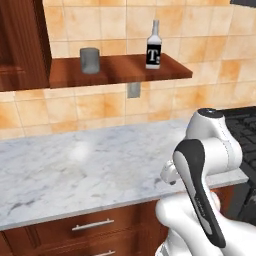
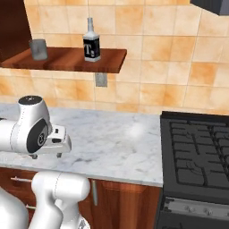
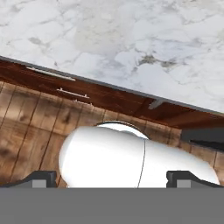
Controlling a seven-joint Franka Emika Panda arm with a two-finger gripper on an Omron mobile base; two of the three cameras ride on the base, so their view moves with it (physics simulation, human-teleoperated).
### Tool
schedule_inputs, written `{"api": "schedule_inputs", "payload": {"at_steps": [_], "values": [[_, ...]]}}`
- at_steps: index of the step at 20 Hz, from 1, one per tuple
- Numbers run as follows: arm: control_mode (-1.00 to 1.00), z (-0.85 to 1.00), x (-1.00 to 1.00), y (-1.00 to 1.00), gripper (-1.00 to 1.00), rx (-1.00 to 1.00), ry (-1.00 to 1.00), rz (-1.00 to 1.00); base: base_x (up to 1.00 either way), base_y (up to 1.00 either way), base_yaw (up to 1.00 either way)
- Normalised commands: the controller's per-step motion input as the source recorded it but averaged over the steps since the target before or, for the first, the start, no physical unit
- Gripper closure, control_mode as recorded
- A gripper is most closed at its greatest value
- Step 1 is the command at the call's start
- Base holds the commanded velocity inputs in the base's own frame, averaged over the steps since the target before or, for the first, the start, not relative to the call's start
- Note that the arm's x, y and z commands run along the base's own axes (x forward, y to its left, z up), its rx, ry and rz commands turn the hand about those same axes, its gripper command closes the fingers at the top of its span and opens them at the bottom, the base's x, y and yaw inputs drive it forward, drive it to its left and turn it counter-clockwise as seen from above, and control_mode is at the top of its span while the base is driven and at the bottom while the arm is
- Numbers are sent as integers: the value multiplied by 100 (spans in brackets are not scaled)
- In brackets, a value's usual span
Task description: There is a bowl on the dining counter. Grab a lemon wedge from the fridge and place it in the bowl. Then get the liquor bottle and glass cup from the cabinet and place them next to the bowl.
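Two things I need stand on the wooden shelf above and ahead of my gripper: the liquor bottle to the right, upright, white with a dark label, and the glass cup well apart from it to the left. My gripper hangs low by the front edge of the marble counter, pointing down at the counter edge, the drawer fronts and the wooden floor. Its two fingertips stand wide apart with nothing between them. The stove lies to my right, beside the counter.

I judge the step in hand to be fetching the bottle or the cup. To do it well, I should lift the hand clear of the counter, turn it to face the wall, and come at the bottle level from the front, closing on its body below the neck so it stays upright. I should keep away from the cup and the shelf's front edge.
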Motion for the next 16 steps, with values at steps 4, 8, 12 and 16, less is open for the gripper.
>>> {"api": "schedule_inputs", "payload": {"at_steps": [4,8,12,16], "values": [[100,0,0,0,-100,0,0,0,85,-19,7],[-100,22,10,-18,-100,1,-11,4,27,-17,4],[-100,72,-8,-14,-100,0,-34,4,0,0,0],[-100,79,-19,-1,-100,0,-32,0,0,0,0]]}}
